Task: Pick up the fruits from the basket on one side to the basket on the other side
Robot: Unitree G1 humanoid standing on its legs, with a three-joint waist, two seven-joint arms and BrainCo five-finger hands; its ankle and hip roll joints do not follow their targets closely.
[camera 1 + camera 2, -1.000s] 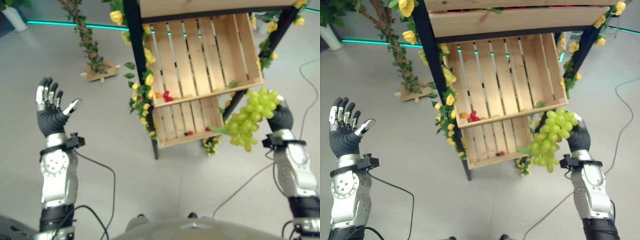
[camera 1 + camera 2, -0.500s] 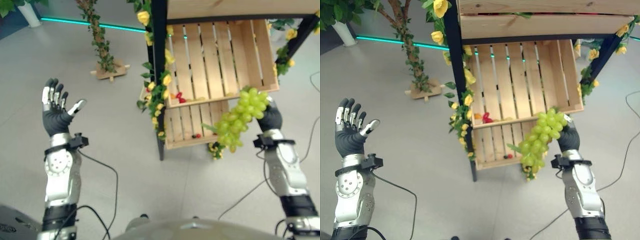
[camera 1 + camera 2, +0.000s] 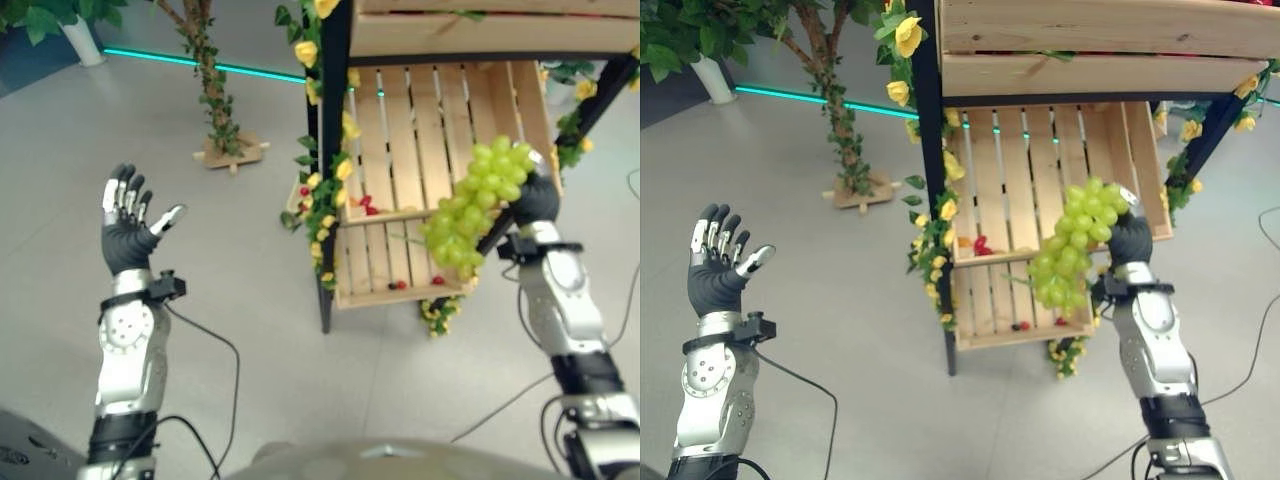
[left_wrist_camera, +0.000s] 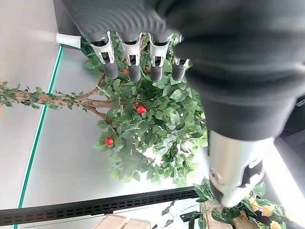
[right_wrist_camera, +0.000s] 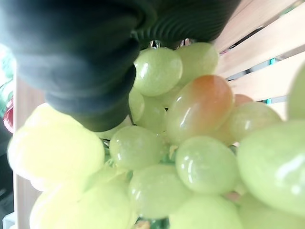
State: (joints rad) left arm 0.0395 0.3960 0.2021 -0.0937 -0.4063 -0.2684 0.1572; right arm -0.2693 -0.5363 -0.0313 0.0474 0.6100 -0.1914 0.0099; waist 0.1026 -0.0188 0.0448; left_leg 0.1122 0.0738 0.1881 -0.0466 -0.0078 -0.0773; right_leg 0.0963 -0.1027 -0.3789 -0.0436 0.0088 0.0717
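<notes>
My right hand point(image 3: 1129, 240) is up in front of the shelf unit point(image 3: 931, 170), fingers curled round the top of a bunch of green grapes point(image 3: 1072, 245); the bunch hangs down & to my left from the grip, in the air in front of the middle wooden crate point(image 3: 1040, 170), w/ its lower end over the front edge of the lower crate point(image 3: 985, 305). Not resting on anything.

Right wrist view: grapes point(image 5: 190, 143) right up against the dark cover, one grape w/ an orange-red blush, crate slats behind. Can't see that blush from the head views.

Head views: a few small red & orange fruits point(image 3: 978, 244) at the front left of the middle crate, a couple of small red ones point(image 3: 1021, 325) in the lower crate. Yellow flowers point(image 3: 908, 35) & leaves climb the black post.

My left hand point(image 3: 128, 222) is raised well off to the left over the grey floor point(image 3: 240, 290), palm inward, fingers straight & spread, thumb out, holding nothing. Left wrist view looks past those fingers point(image 4: 134, 67) at a leafy tree point(image 4: 143, 129) w/ small red fruit point(image 4: 109, 141) on it; from the head it's just a vine-wrapped trunk point(image 3: 840, 120) on a small stand.
</notes>
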